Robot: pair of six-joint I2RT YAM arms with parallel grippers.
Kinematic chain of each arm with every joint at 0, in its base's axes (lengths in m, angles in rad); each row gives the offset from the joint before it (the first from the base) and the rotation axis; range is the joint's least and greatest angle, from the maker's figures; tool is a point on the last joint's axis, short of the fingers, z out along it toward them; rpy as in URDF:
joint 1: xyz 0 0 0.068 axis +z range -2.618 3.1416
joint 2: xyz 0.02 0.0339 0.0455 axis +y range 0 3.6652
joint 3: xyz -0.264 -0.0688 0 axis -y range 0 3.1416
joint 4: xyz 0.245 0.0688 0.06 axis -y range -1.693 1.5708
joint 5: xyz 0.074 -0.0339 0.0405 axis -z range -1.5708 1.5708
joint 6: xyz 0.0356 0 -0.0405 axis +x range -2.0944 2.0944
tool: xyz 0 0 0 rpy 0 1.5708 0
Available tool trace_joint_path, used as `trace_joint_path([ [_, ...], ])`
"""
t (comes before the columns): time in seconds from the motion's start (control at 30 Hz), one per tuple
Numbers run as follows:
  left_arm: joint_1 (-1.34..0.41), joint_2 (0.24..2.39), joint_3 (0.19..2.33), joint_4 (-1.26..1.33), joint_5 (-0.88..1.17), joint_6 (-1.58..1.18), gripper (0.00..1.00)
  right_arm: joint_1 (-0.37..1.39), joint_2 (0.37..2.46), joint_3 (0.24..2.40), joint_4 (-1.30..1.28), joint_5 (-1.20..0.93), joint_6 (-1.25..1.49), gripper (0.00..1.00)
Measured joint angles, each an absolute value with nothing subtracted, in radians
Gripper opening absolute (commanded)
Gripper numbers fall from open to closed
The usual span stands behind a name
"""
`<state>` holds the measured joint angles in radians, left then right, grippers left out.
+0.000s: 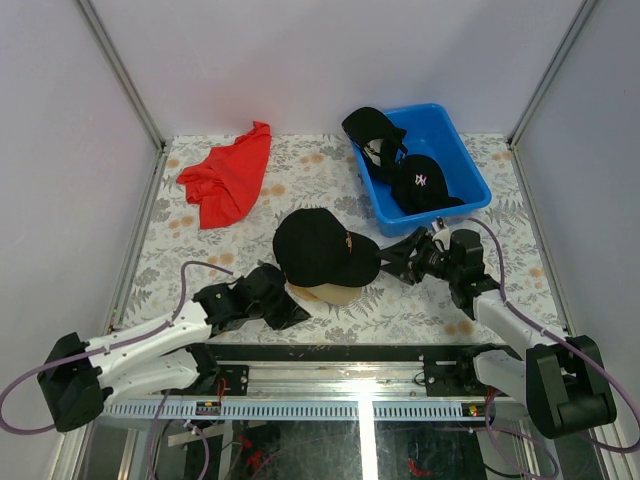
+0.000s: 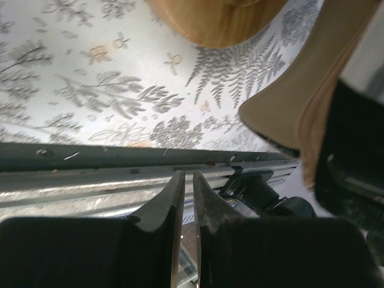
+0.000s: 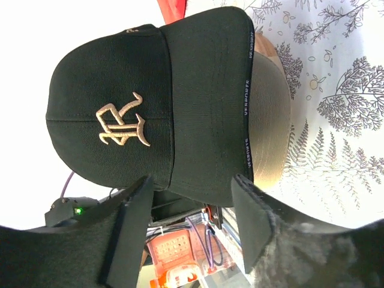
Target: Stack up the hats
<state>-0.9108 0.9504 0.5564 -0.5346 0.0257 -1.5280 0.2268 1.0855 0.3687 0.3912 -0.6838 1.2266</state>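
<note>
The right pincer [image 3: 191, 179] stands wide open, its fingers on either side of the brim tip of a black cap [image 3: 120, 114] with a gold emblem, at the middle of the surface [image 1: 200, 255]. That cap covers a tan cap [image 3: 271, 120], so only the tan brim shows. The left pincer [image 2: 187, 179], all but closed on nothing, sits just near-left of it. A wooden stand [image 2: 216, 21] is mostly hidden under the caps. Far right, a blue bin [image 1: 432, 214] holds a logo cap [image 1: 420, 182] and a plain-looking cap [image 1: 372, 128] draped over its far left corner. A red cloth [image 1: 228, 175] lies far left.

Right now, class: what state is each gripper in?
Left gripper: shut, holding nothing.
Right gripper: open, at the brim of the black cap.
</note>
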Motion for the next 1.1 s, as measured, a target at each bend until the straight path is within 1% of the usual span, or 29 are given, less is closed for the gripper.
trace_joint_path([
  [0.07, -0.916, 0.979, 0.556, -0.484, 0.009, -1.535, 0.09, 0.233, 1.088, 0.368, 0.401, -0.684, 1.233, 0.45],
  [0.13, -0.922, 1.027, 0.558, -0.432, -0.006, -1.536, 0.09, 0.238, 1.089, 0.368, 0.402, -0.686, 1.234, 0.4],
  [0.23, -0.932, 1.112, 0.578, -0.387, -0.015, -1.535, 0.09, 0.241, 1.09, 0.368, 0.402, -0.693, 1.235, 0.39],
  [0.33, -0.942, 1.181, 0.608, -0.353, -0.021, -1.533, 0.09, 0.243, 1.096, 0.368, 0.402, -0.698, 1.235, 0.43],
  [0.43, -0.949, 1.207, 0.626, -0.33, -0.026, -1.533, 0.09, 0.248, 1.108, 0.369, 0.402, -0.699, 1.235, 0.42],
  [0.47, -0.951, 1.208, 0.628, -0.324, -0.027, -1.533, 0.09, 0.25, 1.113, 0.369, 0.402, -0.7, 1.235, 0.44],
  [0.53, -0.953, 1.208, 0.628, -0.317, -0.029, -1.533, 0.09, 0.253, 1.121, 0.369, 0.402, -0.7, 1.234, 0.51],
  [0.57, -0.955, 1.208, 0.628, -0.315, -0.031, -1.533, 0.09, 0.254, 1.126, 0.369, 0.402, -0.701, 1.234, 0.53],
  [0.87, -0.955, 1.182, 0.628, -0.315, -0.046, -1.536, 0.09, 0.258, 1.108, 0.369, 0.337, -0.692, 1.169, 0.59],
  [1.0, -0.955, 1.164, 0.626, -0.314, -0.051, -1.541, 0.09, 0.261, 1.127, 0.366, 0.361, -0.689, 1.165, 0.64],
  [1.1, -0.955, 1.164, 0.624, -0.314, -0.051, -1.541, 0.09, 0.269, 1.171, 0.366, 0.397, -0.675, 1.167, 0.66],
])
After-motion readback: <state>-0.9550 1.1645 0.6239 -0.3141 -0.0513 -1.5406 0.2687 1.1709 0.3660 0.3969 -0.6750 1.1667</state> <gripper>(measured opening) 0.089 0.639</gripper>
